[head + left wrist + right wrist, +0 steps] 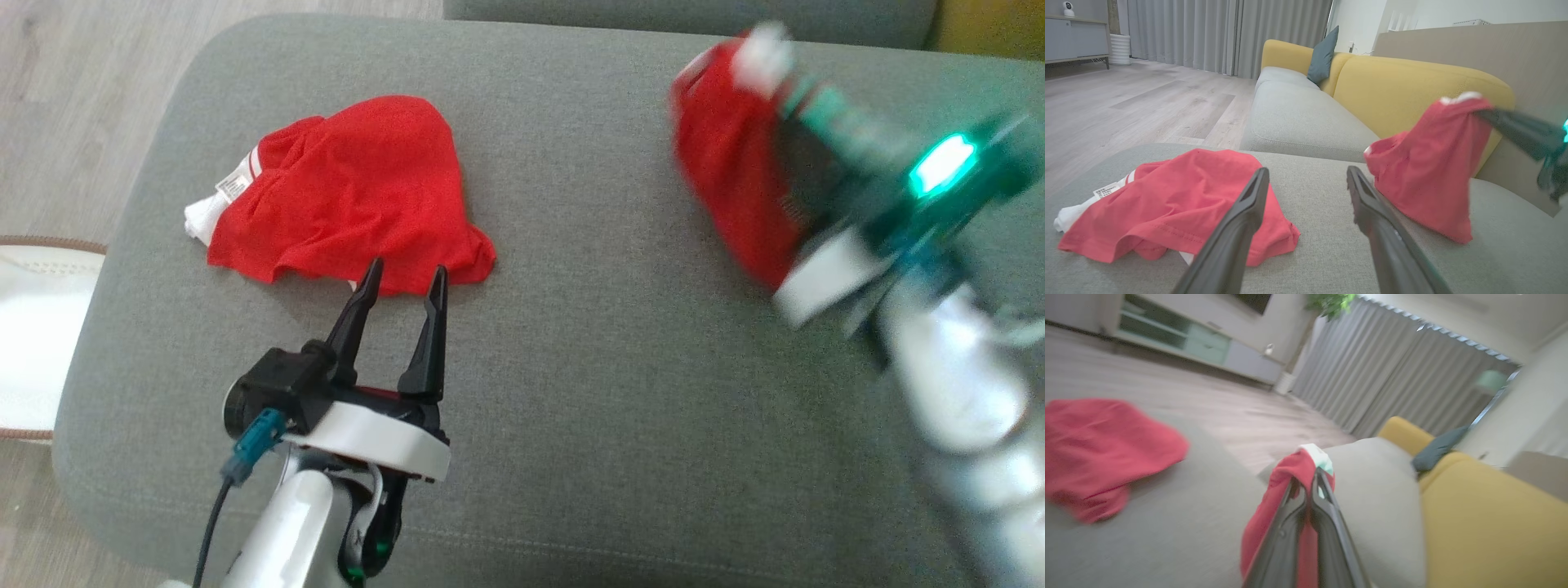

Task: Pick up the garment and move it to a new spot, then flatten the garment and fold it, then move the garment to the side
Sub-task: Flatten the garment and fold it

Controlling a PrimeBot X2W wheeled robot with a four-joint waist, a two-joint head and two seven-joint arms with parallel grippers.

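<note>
Far right corner of grey seat (pixel 588 392): we see garment (pixel 735 180) hanging.
R gripper (pixel 1312 477): pinched shut on its white-trimmed top.
L gripper (pixel 406 273): jaws wide, empty, tips just beside 2nd red garment (pixel 351 188) nr left edge.

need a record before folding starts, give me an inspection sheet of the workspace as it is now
surface: grey cushion, fabric top
job's things: lifted red garment hangs from the right gripper; second red garment lies crumpled on the cushion's left, white label showing
clutter: white object beside the cushion's left edge, cannot tell what
grippers: left gripper open, holding nothing, near the second red garment's edge; right gripper shut on the lifted red garment's white-trimmed edge
cables: dark cable with teal plug at the left wrist
surroundings: yellow sofa, dark pillow, wood floor, grey curtains
</note>
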